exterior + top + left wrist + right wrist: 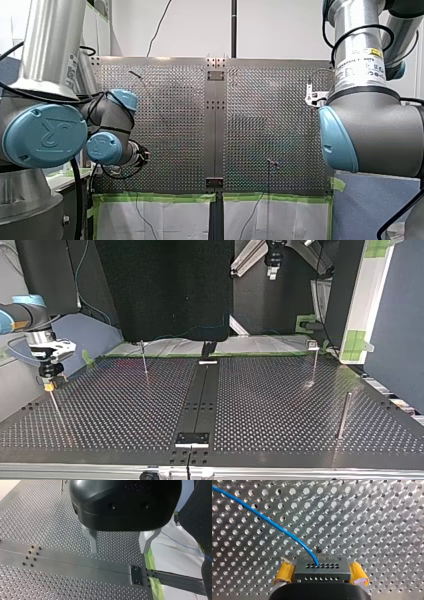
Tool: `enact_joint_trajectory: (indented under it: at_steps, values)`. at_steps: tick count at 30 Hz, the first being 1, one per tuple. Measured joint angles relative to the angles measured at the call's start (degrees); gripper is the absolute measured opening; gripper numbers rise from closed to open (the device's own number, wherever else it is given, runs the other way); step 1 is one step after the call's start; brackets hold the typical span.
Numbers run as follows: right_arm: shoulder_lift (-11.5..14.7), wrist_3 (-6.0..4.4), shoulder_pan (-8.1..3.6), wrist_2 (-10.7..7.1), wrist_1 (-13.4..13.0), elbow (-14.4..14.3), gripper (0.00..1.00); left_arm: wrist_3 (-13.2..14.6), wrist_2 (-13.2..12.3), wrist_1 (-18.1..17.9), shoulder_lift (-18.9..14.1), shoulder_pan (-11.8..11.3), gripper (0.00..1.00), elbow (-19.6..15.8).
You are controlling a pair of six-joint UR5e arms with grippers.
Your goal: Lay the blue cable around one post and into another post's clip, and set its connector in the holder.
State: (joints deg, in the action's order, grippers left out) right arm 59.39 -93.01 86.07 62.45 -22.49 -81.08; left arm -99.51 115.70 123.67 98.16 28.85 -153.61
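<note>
At the top view's left, my right claw point(49, 384) hangs low over the perforated metal bench point(280, 405), close to that side's edge. In the right wrist view its yellow pads point(284, 571) are clenched on the two short ends of the grey rectangular connector block point(322, 573), which carries two rows of small holes. The thin blue cable point(274, 525) leaves the block's upper row and arcs away across the perforated plate. Further right in the top view, a thin metal post point(144, 362) stands upright near the far edge. The dark centre rail point(200, 395) follows, then a thin post topped with a small clip point(313, 357), then a thicker plain metal post point(343, 415) nearer the camera. In the left wrist view, my left claw point(119, 551) is released. Its metal fingers point(93, 541) are spread apart above the bench, beside the green tape point(152, 580) at the bench's edge.
</note>
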Motion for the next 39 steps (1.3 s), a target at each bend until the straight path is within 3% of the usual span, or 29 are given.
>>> enact_joint_trajectory:
  at_steps: [39]
  values:
    - [0.00,0.05,0.63,1.76,-0.41,0.00,0.98,0.01,0.00,0.07,-0.01,0.00,0.81,-0.02]
